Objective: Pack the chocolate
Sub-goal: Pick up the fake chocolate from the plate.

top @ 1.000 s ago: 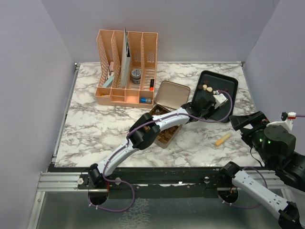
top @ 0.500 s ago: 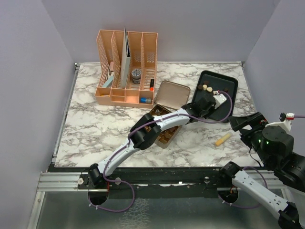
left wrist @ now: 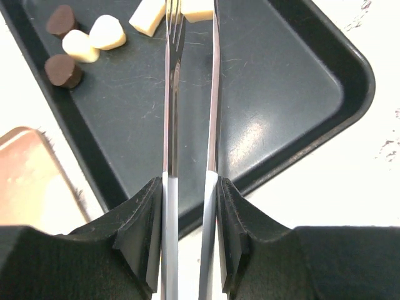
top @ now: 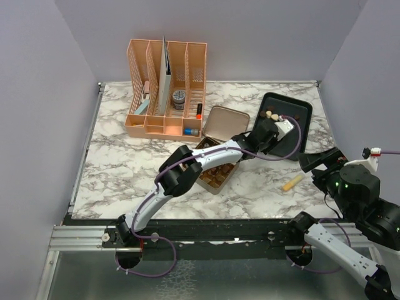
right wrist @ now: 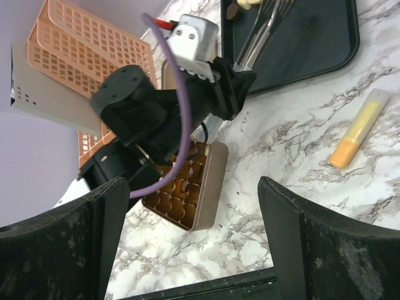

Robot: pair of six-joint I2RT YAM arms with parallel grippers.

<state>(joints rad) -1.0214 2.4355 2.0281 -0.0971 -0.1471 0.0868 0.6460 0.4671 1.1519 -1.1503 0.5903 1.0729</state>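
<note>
Several chocolate pieces (left wrist: 80,45), dark brown and cream-white, lie at the far end of the black tray (left wrist: 275,94). My left gripper (left wrist: 189,181) is shut on metal tongs (left wrist: 172,112). The tongs reach over the tray, and their tips stand by a cream piece (left wrist: 197,9) at the top edge of the left wrist view. In the top view the left gripper (top: 269,128) hangs over the tray (top: 299,119), beyond the open gold tin (top: 215,181). My right gripper (top: 315,159) hovers open at the right, and in its own view (right wrist: 194,184) nothing sits between its fingers.
The tin's lid (top: 225,122) lies beside the tray. A yellow-orange tube (top: 292,182) lies on the marble near the right gripper. A peach desk organizer (top: 165,87) stands at the back left. The left arm stretches across the tin.
The left gripper has squeezed the tongs narrower. The left arm's elbow has swung left and up. The right gripper has drifted slightly down.
</note>
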